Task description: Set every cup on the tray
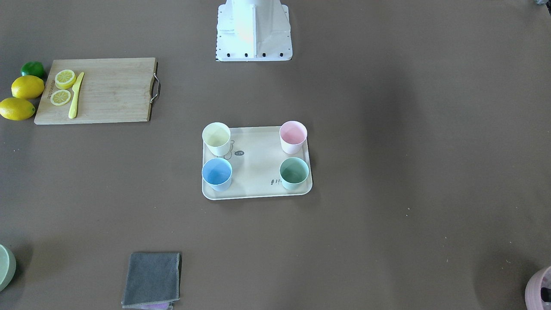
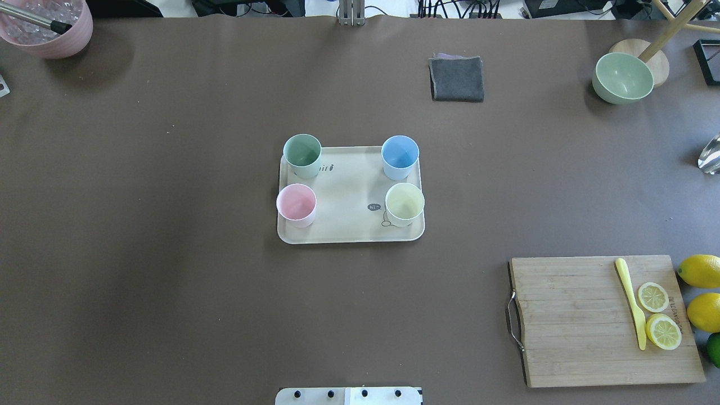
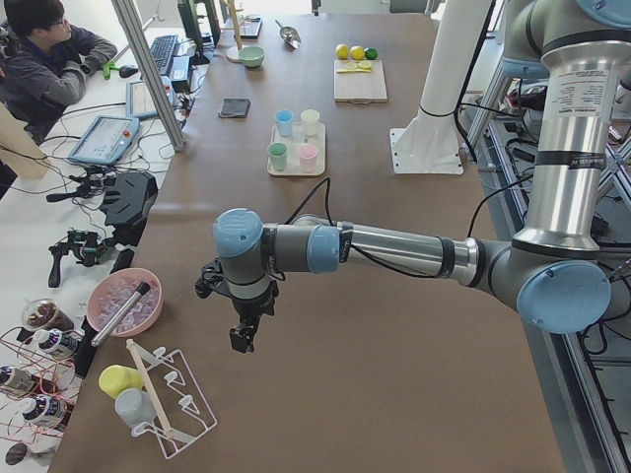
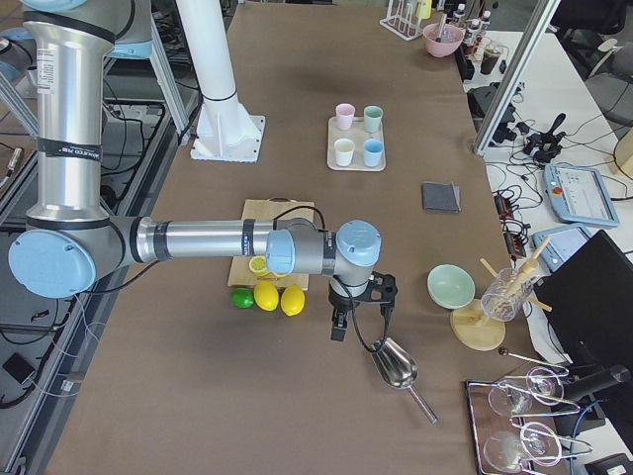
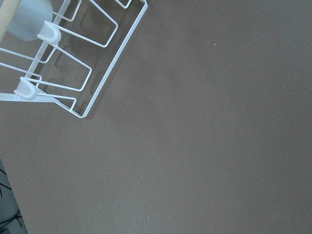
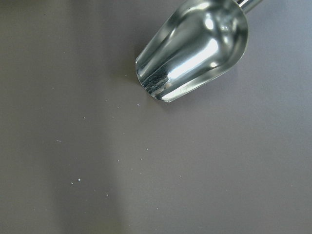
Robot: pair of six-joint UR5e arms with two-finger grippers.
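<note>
The cream tray (image 2: 349, 191) lies at the table's middle. All four cups stand upright on it, one near each corner: mint green (image 2: 302, 154), light blue (image 2: 400, 156), pink (image 2: 296, 204), pale yellow (image 2: 404, 203). The front-facing view shows the same tray (image 1: 258, 163). My left gripper (image 3: 242, 340) hangs over the table's left end, far from the tray, seen only in the left side view. My right gripper (image 4: 338, 330) hangs over the right end near the lemons, seen in the right side view and at the top edge of the left side view. I cannot tell whether either is open or shut.
A wooden cutting board (image 2: 568, 320) with lemon slices and a yellow knife lies front right, whole lemons (image 2: 700, 271) beside it. A grey cloth (image 2: 457, 79), a green bowl (image 2: 623, 77) and a pink pot (image 2: 53, 28) stand at the far edge. A metal scoop (image 6: 195, 48) and a white wire rack (image 5: 73, 63) lie at the table's ends.
</note>
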